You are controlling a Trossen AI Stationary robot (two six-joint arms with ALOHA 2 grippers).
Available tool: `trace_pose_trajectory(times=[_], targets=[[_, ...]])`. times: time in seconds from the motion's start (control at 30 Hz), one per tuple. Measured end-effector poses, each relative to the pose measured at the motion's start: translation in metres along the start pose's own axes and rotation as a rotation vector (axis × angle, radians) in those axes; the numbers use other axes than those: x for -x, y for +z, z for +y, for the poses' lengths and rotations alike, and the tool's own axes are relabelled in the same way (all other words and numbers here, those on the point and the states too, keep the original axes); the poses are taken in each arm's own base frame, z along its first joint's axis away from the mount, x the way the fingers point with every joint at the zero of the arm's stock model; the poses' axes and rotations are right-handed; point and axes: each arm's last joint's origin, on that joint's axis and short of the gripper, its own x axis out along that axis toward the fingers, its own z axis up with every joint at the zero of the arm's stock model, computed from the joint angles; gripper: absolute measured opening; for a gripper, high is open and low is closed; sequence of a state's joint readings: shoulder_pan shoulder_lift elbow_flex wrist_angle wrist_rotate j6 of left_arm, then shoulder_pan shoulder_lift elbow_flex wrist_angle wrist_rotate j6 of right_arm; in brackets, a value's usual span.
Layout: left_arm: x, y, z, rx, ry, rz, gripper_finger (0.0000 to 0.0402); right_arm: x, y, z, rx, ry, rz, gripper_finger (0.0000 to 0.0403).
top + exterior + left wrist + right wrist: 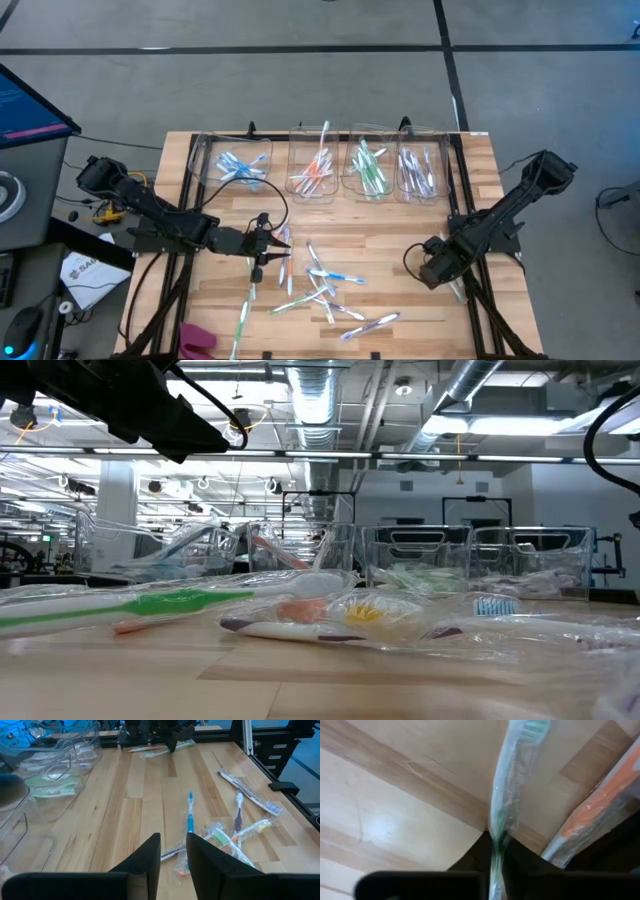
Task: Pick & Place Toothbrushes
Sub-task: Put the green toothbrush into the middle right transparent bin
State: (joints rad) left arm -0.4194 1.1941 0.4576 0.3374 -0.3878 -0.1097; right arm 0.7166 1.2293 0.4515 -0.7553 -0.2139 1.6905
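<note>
Several wrapped toothbrushes (325, 288) lie loose on the middle of the wooden table (400, 310); more stand in clear bins (315, 170) along its far edge. My right gripper (437, 270) points down at the table's right side, shut on a green toothbrush (512, 775), with an orange one (600, 802) lying just beside it. My left gripper (173, 847) hovers at the left of the loose pile, its fingers a narrow gap apart with nothing between them. A blue toothbrush (190, 815) lies on the table ahead of it. My right gripper pinches the green toothbrush, in its clear wrapper, by the handle (496, 832) between its two fingers. The fingers come from above, pointing steeply down. The head end (530, 730) reaches out past the fingertips over the wood; whether it is lifted clear, I cannot tell.
Four clear bins stand in a row at the far edge, holding blue (238, 165), orange (315, 172), green (368, 168) and purple (418, 172) brushes. A single green brush (242, 318) and a pink object (197, 340) lie near the front left corner.
</note>
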Motion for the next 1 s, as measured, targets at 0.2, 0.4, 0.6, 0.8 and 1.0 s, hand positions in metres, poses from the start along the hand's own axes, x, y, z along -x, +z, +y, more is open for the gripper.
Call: trace_pose_trajectory(times=[0.2,0.4,0.6,0.8,1.0], targets=[[0.0,0.0,0.0,-0.001,0.0,0.001,0.0086,0.003,-0.001,0.003,0.012,0.014,-0.009,0.001],[0.0,0.0,0.0,-0.002,0.0,0.004,0.0086,0.018,-0.004,0.02,0.087,0.103,-0.081,0.0005],[0.0,0.0,0.0,-0.002,0.0,0.004,0.0086,0.04,-0.009,0.037,0.178,0.182,-0.153,0.0003],[0.0,0.0,0.0,-0.002,0.0,0.004,0.0086,0.069,-0.003,0.055,0.286,0.257,-0.273,0.0002],[0.0,0.0,0.0,-0.001,0.0,0.004,0.0086,0.1,0.017,0.067,0.381,0.297,-0.409,0.0002]])
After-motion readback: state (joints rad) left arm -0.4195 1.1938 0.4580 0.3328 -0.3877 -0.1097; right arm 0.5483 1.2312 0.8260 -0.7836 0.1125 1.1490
